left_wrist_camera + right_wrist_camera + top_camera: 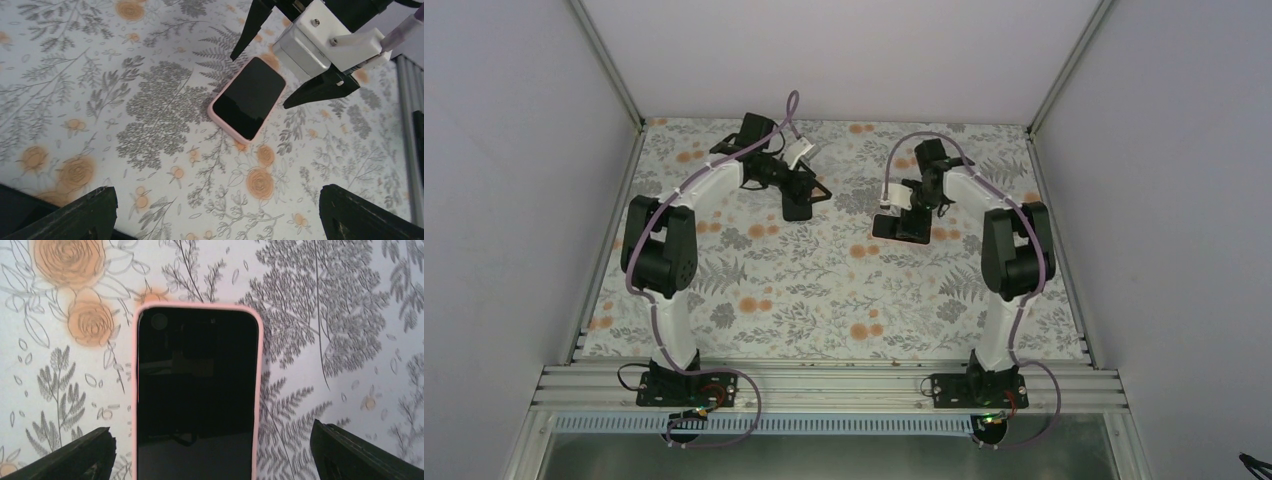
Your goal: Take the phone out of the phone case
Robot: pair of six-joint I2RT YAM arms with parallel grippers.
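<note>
The phone (197,390), black screen up, lies flat on the floral tablecloth inside its pink phone case (134,390). My right gripper (212,460) hangs open over it, one finger on each side of the case, with a gap on both sides. From the left wrist view the same phone (248,98) sits in its pink case (225,125) between the right arm's black fingers (315,92). My left gripper (215,215) is open, holds nothing, and stands to the left of the phone. In the top view the phone (902,228) lies under the right gripper (906,205), with the left gripper (799,200) beside it.
The floral cloth (824,290) covers the table. White enclosure walls with metal posts (609,60) close in the back and sides. A metal rail (824,385) at the near edge carries both arm bases. The right arm's white camera mount (325,42) and lilac cable (400,30) hang above the phone.
</note>
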